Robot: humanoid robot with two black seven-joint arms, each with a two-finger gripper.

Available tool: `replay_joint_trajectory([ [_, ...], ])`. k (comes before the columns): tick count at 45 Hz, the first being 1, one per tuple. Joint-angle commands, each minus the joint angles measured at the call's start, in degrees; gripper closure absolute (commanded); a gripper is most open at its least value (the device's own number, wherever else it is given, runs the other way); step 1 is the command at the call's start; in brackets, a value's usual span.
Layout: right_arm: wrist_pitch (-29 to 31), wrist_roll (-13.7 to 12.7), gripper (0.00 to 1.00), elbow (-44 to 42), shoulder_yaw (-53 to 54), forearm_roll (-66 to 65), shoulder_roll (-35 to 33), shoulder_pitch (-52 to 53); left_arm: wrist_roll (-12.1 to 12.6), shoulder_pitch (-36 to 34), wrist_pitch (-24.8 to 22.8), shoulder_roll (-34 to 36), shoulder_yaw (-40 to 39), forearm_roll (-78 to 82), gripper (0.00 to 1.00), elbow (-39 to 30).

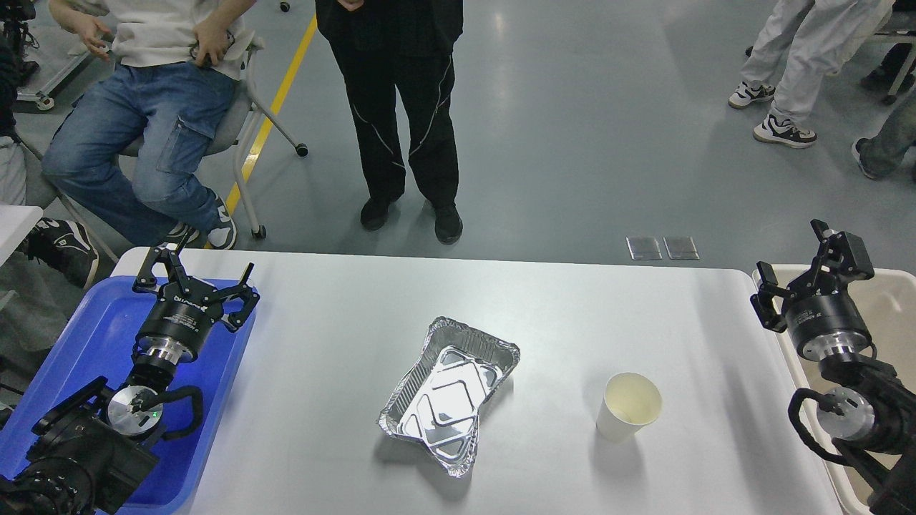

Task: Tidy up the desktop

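The white desktop (329,336) fills the lower view. An empty silver foil tray (449,393) lies near its middle. A white paper cup (630,405) stands upright to the tray's right. My left gripper (197,273) is open and empty above the far end of the blue tray (93,336) at the left edge. My right gripper (805,268) is open and empty above the beige bin (887,307) at the right edge, well right of the cup.
Beyond the far table edge a person in black trousers (401,114) stands and a person in jeans (143,136) sits on a wheeled chair. More legs show at the top right. A white table corner (14,225) sits at far left.
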Motion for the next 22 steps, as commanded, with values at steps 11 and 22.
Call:
replay_joint_trajectory([
  [11, 0.2, -2.1, 0.00, 2.3, -0.7, 0.0, -2.0, 0.4, 0.0, -0.1, 0.0, 0.0, 0.0, 0.0, 0.00, 0.0],
  [22, 1.0, -2.5, 0.00, 7.4, -2.8, -2.2, -7.5, 0.5, 0.0, -0.1, 0.0, 0.0, 0.0, 0.1, 0.00, 0.0],
])
